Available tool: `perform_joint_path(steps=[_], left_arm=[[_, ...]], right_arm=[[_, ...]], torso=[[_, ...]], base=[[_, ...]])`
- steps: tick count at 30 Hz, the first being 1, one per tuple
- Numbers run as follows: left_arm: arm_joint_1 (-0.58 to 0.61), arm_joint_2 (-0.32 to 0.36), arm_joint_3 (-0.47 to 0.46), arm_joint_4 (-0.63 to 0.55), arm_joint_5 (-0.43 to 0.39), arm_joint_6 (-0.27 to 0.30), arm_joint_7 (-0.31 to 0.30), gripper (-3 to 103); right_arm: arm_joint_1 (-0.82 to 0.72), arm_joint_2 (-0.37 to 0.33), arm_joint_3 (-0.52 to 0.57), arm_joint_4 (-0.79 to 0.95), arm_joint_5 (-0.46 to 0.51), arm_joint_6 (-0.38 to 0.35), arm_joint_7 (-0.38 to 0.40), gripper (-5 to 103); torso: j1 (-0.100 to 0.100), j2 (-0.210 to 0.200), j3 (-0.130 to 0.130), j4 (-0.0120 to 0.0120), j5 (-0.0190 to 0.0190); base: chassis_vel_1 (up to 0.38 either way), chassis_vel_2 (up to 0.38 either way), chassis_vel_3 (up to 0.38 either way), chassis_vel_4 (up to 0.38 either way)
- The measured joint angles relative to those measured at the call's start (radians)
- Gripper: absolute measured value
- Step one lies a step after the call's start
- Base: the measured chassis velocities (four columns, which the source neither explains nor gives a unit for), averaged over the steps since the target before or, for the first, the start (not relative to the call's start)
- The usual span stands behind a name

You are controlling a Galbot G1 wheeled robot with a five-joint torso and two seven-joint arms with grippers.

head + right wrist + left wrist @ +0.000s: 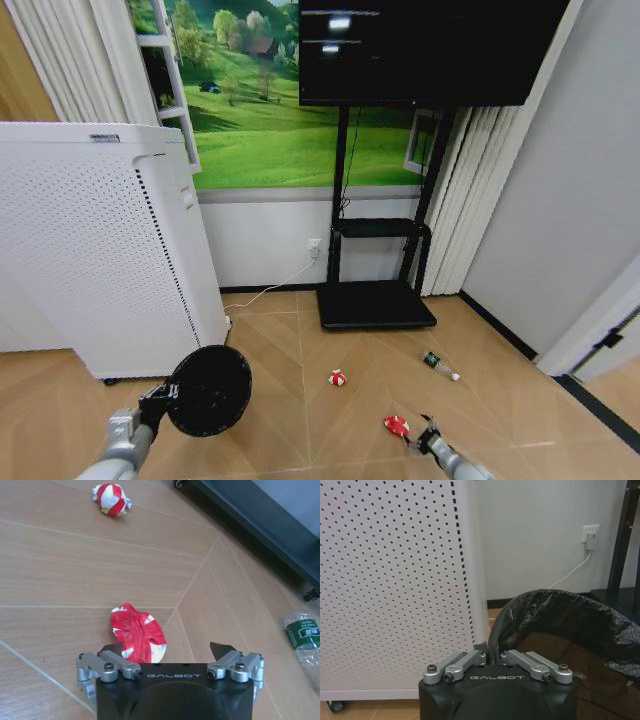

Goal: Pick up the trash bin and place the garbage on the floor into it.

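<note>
Your right gripper (171,656) hangs with jaws spread just beside the crumpled red-and-white wrapper (138,634), which lies just off toward its left finger, long axis slanting across the opening. Your left gripper (494,656) is clamped on the rim of the small black round plastic bin (580,630), held off the floor well to its left.

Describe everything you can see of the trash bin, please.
The bin is small, round and black, lined with a crinkled black plastic bag folded over its rim. The wall looks like dark mesh. It is lifted off the floor and tilted, so its opening faces the head camera. The left gripper is shut on its rim. It hangs in front of the white perforated appliance, near its corner.
</note>
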Motion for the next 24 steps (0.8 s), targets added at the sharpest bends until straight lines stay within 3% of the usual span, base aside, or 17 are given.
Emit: perform_joint_path(steps=[5, 24], left_arm=[[-0.008, 0.007, 0.002, 0.01, -0.007, 0.0, 0.0, 7], [-0.012, 0.016, 0.003, 0.017, -0.014, -0.003, -0.001, 7]], right_arm=[[0.054, 0.029, -0.058, -0.092, -0.021, 0.015, 0.0, 98], [0.113, 0.109, -0.063, -0.218, -0.059, 0.044, 0.004, 98]], torso=[[0.0, 0.0, 0.0, 0.0, 0.0], [0.0, 0.0, 0.0, -0.0003, -0.0012]], base=[[0.0, 0.0, 0.0, 0.0], [0.0, 0.0, 0.0, 0.0]])
